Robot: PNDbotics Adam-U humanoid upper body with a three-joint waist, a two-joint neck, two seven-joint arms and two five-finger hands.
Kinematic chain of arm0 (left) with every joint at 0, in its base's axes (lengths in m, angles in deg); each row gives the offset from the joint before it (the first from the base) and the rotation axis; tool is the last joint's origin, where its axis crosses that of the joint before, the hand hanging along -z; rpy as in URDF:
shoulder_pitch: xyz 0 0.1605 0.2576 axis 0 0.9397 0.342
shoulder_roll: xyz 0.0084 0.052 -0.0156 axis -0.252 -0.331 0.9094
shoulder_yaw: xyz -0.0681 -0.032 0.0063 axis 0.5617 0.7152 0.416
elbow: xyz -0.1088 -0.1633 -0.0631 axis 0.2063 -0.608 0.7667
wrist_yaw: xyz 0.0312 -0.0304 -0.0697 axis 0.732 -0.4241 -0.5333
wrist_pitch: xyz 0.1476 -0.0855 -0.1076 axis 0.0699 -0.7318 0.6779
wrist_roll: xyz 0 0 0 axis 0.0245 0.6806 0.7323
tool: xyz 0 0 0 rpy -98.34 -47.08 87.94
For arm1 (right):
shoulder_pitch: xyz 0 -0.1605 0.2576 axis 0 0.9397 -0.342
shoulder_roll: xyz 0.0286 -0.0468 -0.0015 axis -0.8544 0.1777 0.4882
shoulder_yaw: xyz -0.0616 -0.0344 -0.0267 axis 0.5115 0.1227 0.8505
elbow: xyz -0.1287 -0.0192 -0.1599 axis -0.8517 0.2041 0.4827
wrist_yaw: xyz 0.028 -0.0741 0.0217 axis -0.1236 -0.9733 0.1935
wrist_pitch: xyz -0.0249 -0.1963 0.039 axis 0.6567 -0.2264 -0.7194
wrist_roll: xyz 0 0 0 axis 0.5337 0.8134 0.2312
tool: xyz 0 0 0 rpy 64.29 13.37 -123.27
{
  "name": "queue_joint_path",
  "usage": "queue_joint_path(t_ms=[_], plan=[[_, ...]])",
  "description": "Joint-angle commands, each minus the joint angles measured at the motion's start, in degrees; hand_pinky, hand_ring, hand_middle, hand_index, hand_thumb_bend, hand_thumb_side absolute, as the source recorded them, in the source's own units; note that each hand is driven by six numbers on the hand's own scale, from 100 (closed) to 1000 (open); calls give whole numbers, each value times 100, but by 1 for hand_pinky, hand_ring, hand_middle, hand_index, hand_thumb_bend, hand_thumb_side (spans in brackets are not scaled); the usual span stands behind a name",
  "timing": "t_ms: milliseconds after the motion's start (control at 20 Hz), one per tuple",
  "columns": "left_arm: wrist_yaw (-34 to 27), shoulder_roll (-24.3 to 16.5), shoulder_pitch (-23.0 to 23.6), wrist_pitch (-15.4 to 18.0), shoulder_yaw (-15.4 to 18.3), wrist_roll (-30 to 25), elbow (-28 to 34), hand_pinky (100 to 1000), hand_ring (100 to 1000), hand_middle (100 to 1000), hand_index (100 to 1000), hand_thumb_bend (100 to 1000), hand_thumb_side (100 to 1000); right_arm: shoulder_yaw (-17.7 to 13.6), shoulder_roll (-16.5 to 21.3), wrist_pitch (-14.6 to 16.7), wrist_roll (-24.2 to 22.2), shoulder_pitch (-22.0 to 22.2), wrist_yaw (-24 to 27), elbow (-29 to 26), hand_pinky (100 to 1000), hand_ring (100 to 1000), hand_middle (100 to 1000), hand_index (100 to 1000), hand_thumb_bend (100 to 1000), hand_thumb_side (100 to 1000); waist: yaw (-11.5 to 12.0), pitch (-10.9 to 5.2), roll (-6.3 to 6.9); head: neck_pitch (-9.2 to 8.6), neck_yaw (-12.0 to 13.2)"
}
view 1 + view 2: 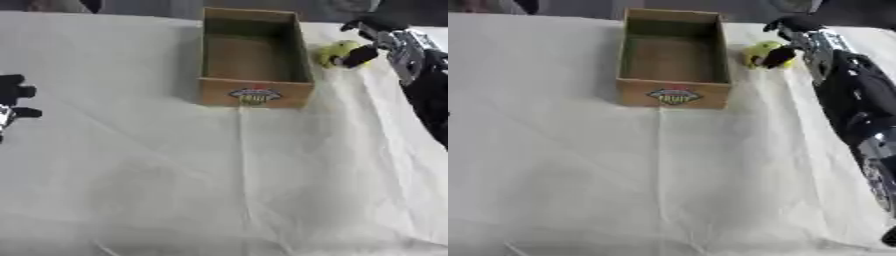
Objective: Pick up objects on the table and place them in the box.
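Step in hand: the pick. Right hand (787,37) is at the yellow-green object (760,52), about 1 o'clock on the counter (175,175), just beside the right wall of the box (255,85). Dark fingers (357,57) curl around the object's right side, but the hand is open, not clamped on it. The object isn't lifted yet; it is resting on the white cloth. Object is roundish, soft-looking; no further detail.

Box: open-top cardboard, 12 o'clock, printed label on the near wall, interior looks empty as far as shown. No other loose objects visible on the cloth.

Next move calls for: grip the object, raise it clear of the box's right wall, carry it leftward toward 12 o'clock over the opening, then spread the fingers to drop it in. Short travel, since object and box are near. Risk: clipping the rim if the lift is too low.

Arm pose: right arm enters from the right edge around 3–4 o'clock, stretched up and away to 1 o'clock, forearm black, silver at the wrist, hand bent inward toward the box.

Left hand (12,100) idle at 9 o'clock at the left edge, only dark fingertips showing; can't tell its state.
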Motion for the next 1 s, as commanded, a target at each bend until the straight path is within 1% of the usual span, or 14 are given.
queue_joint_path(t_ms=[50,300,350,400,550,700,800,850,1000], plan=[[40,-20,-48,22,11,-13,148,633,784,585,753,302,622,-49,274,-59,128,-97,-7,-44,857,981,898,920,330,390,3,-51,30,34,-13],[66,5,-42,23,11,-19,179,633,784,584,752,302,627,-63,304,-144,231,-87,27,-14,830,962,886,916,322,384,-2,44,61,34,-31],[68,10,-44,21,11,-20,182,633,784,584,752,302,627,-66,306,-162,235,-82,40,-2,823,960,885,915,325,368,-1,60,63,34,-37],[70,14,-45,20,9,-23,184,633,784,584,752,302,628,-68,309,-177,239,-78,51,7,817,958,884,915,318,381,2,72,65,34,-42],[80,21,-42,19,9,-28,185,633,784,584,752,302,630,-81,317,-231,257,-57,105,31,764,925,865,906,281,367,9,94,70,34,-51],[86,26,-41,18,9,-30,184,633,784,584,752,301,630,-81,317,-286,259,-39,160,59,739,907,853,901,254,362,4,106,76,34,-56],[87,31,-39,18,7,-33,182,633,784,584,752,301,632,-88,310,-323,239,-26,218,80,695,893,838,895,218,345,-2,108,80,34,-67],[87,32,-38,18,3,-38,180,633,784,584,753,301,632,-95,305,-349,220,-17,262,94,674,880,822,884,191,331,-3,108,83,34,-72],[87,34,-36,22,0,-48,182,633,781,584,753,301,631,-99,299,-421,191,2,397,111,636,844,786,861,152,310,-9,106,91,34,-81]])
